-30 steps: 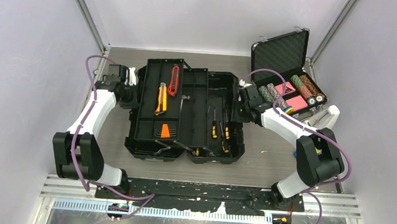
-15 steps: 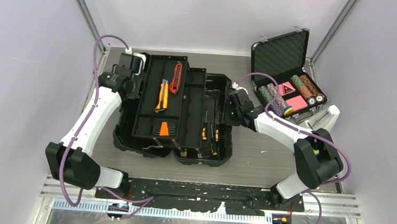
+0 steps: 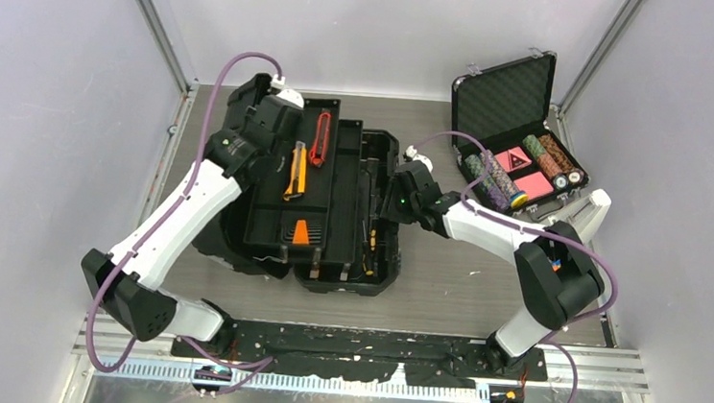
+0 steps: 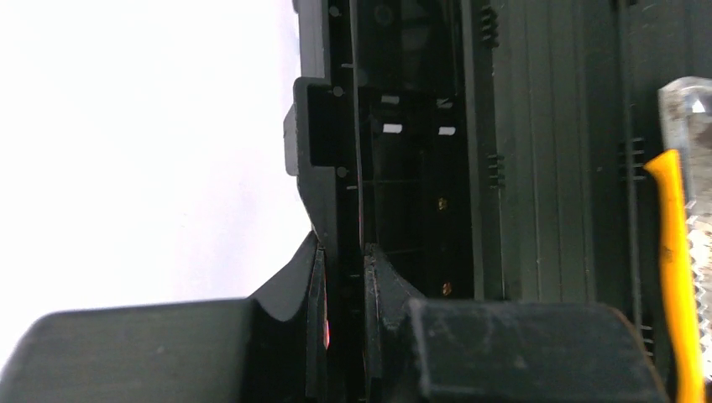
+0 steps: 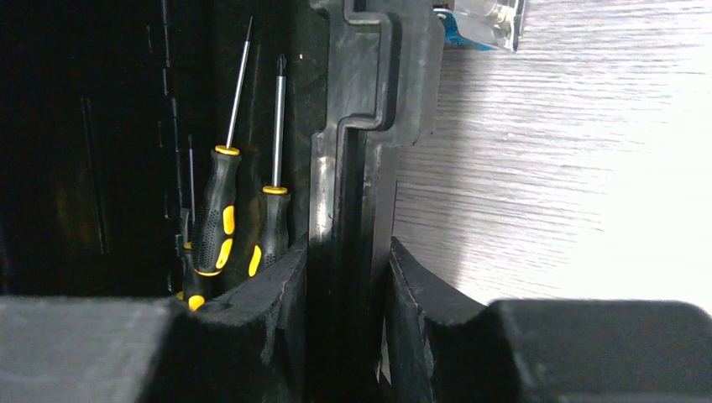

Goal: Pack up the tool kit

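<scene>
The black toolbox (image 3: 328, 278) lies open around the middle of the counter (image 3: 462, 287), turned a little askew. Both arms hold it at opposite sides.

The left arm (image 3: 189, 208) reaches to the far left corner of the box. In its wrist view, the left jaws are clamped on a thin upright black wall of the toolbox (image 4: 323, 126), one pad on each face and almost no gap between them.

The right arm (image 3: 495, 232) reaches in from the right. The right jaws are pinched on the thicker rim of the toolbox (image 5: 353, 126) along its right side. One pad is inside the box and the other is outside, over the wood-grain counter (image 5: 554, 185).

The left half of the box carries a black tray (image 3: 270, 224). On it lie a yellow utility knife (image 3: 293, 172), a red hand tool (image 3: 320, 139) just beside it, and a small orange piece (image 3: 301, 232) nearer the arms. The knife's yellow edge (image 4: 672, 252) also shows at the right of the left wrist view.

The left half looks tipped up along its outer side. The right half holds yellow-and-black screwdrivers (image 5: 220, 222), which rest just inside the gripped rim with their shafts pointing away from the camera.

Well apart, at the far right of the counter, stands an open foam-lined case (image 3: 510, 103) with rolls of poker chips (image 3: 490, 178).
</scene>
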`<act>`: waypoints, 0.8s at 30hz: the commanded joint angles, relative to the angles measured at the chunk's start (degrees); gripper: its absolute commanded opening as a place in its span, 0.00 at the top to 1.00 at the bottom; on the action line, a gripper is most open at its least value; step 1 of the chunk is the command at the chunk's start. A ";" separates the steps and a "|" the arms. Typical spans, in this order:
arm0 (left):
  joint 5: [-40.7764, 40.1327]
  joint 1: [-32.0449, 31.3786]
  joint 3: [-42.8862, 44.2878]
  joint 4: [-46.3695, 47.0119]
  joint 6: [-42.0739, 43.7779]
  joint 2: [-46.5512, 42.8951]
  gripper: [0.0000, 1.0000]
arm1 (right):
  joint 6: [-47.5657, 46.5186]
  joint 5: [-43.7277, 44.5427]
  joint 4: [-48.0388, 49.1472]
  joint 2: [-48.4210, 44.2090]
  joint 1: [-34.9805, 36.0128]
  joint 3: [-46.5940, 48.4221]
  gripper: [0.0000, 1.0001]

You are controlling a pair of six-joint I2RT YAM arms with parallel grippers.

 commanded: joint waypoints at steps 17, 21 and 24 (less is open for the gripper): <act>-19.97 -23.22 18.44 14.22 6.34 9.91 1.00 | 7.59 0.87 14.27 2.39 1.29 1.57 0.78; -20.10 -26.84 21.29 14.13 6.99 12.88 1.00 | 7.95 0.68 15.09 2.16 1.26 0.81 0.77; -19.90 -29.16 23.30 14.47 7.27 14.77 1.00 | 8.38 0.15 15.74 2.26 1.19 0.42 0.77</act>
